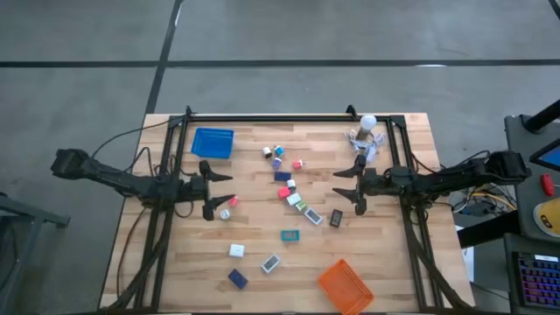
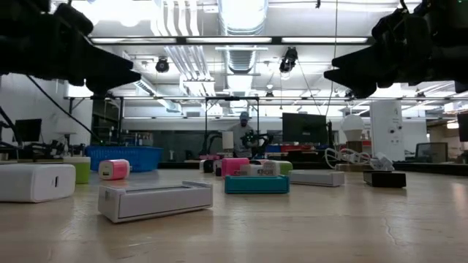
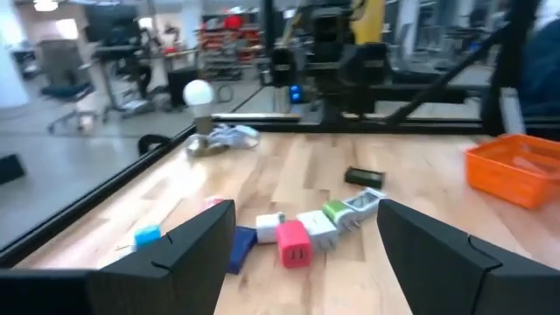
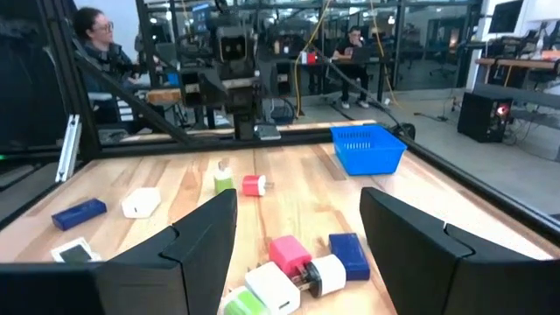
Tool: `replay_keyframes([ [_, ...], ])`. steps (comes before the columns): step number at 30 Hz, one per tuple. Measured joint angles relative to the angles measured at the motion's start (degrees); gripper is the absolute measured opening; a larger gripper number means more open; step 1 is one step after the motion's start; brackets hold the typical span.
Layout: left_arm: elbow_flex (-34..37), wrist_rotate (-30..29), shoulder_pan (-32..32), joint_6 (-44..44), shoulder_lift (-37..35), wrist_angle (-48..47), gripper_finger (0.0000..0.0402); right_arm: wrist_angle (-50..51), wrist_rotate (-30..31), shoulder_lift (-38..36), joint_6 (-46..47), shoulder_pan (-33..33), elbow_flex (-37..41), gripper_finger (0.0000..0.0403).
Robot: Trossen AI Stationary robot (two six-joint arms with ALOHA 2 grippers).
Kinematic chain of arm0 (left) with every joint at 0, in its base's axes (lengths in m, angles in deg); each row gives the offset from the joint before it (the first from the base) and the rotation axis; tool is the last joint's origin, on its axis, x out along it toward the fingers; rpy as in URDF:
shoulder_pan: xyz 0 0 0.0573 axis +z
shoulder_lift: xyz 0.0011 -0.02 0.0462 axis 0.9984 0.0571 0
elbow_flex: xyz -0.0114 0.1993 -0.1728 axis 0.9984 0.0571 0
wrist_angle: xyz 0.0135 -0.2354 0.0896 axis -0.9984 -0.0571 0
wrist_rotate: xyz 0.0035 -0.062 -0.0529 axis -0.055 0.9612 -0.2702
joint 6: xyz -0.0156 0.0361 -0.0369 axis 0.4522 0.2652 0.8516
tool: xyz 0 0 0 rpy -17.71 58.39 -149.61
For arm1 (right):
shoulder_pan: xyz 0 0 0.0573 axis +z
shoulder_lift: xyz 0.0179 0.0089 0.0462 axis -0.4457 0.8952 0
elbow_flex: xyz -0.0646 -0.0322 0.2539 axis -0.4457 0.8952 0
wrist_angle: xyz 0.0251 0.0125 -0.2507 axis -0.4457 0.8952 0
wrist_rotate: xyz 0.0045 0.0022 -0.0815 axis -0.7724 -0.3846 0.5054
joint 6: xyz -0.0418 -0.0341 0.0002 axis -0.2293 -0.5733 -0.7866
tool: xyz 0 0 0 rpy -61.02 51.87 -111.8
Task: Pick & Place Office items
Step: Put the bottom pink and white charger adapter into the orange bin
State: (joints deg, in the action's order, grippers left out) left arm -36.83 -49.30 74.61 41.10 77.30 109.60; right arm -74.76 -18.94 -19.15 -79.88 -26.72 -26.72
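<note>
Looking straight down, the high view shows the office items scattered over the bare wood of the table; the blue basket at the far left appears empty and the orange basket at the near right shows nothing inside either. By this evidence the sorting has hardly begun and nearly every piece remains to be moved. The left gripper hovers just left of the central cluster, near a small red piece, fingers spread and empty. The right gripper hovers just right of the same cluster, fingers likewise parted, holding nothing.

Low view: a white box lies nearest, a teal box and a pink block behind it, with the blue basket farther back. Both arms hang dark overhead, clear of every item.

Left wrist view: the left gripper's fingers stand apart, framing a red block and a white-and-green row of pieces on the table beyond them; nothing is touched.

Right wrist view: the right gripper's fingers are also released, with a pink block, a white block and a blue box lying between and ahead of them, untouched.
</note>
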Motion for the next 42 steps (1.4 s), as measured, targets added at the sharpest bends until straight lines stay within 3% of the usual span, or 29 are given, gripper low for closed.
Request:
replay_keyframes([
  [3,-3.62,-1.26,0.00,4.73,3.14,-7.37,0.0284,0.04,0.00,1.20,1.08,0.00,-0.30,0.0237],
  [8,-12.75,-7.38,0.02,19.83,8.14,-29.95,0.0284,0.10,0.02,2.48,2.08,0.00,-0.91,0.0237],
  [14,-22.76,-4.40,0.02,35.29,16.30,-47.98,0.0284,0.45,0.02,2.44,3.34,0.00,-1.06,0.0237],
  [20,-30.75,-2.87,0.07,44.74,27.09,-59.81,0.0284,0.55,0.02,2.47,3.84,0.00,-1.06,0.0237],
  [30,-39.77,1.16,0.07,49.25,42.31,-66.56,0.0284,1.14,-0.90,2.47,4.91,0.11,-1.06,0.0237],
  [42,-42.28,4.69,1.40,54.66,50.27,-70.25,0.0284,1.92,-1.44,2.45,5.02,0.78,-1.03,0.0237],
])
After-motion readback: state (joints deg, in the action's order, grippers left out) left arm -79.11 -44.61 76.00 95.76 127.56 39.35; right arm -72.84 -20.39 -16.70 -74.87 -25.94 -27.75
